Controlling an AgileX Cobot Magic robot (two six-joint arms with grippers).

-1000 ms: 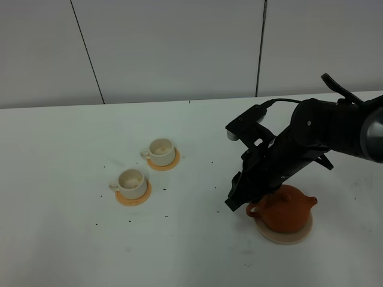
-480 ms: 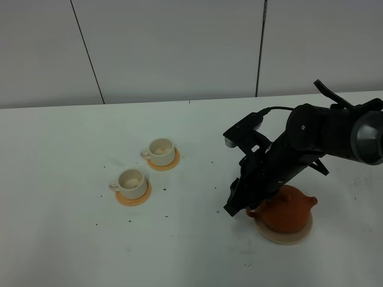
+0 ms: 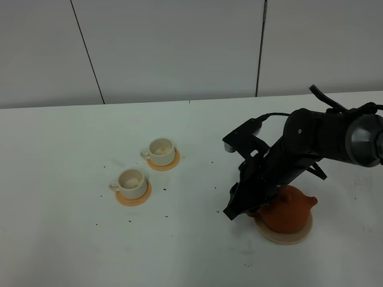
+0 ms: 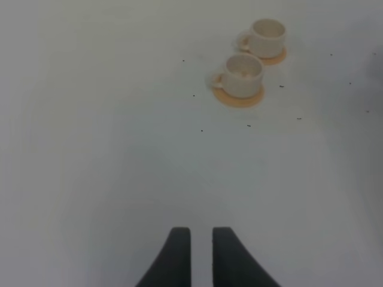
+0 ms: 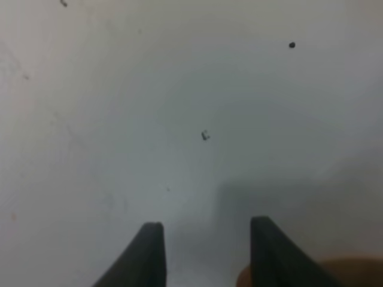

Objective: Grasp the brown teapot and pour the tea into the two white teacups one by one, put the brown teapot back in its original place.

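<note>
The brown teapot (image 3: 290, 210) stands upright on its pale tan coaster (image 3: 281, 235) at the right of the table. My right gripper (image 3: 233, 209) hangs low beside the pot's left flank, by the handle. In the right wrist view this gripper (image 5: 206, 239) is open over bare table, and a brown patch of the teapot (image 5: 347, 272) shows beside one finger. The two white teacups (image 3: 161, 150) (image 3: 131, 181) sit on orange coasters at the left, also as teacups (image 4: 267, 37) (image 4: 243, 74) in the left wrist view. My left gripper (image 4: 201, 251) has a narrow gap and holds nothing. No tea is visible.
Small dark specks dot the white table (image 3: 72, 239). The orange coasters (image 3: 174, 161) (image 3: 135, 198) lie under the cups. A grey panelled wall (image 3: 179, 48) rises behind the table's far edge. The right arm's black body (image 3: 311, 143) leans over the teapot.
My right gripper has sunk a little toward the table beside the teapot. The teapot and cups have not moved.
</note>
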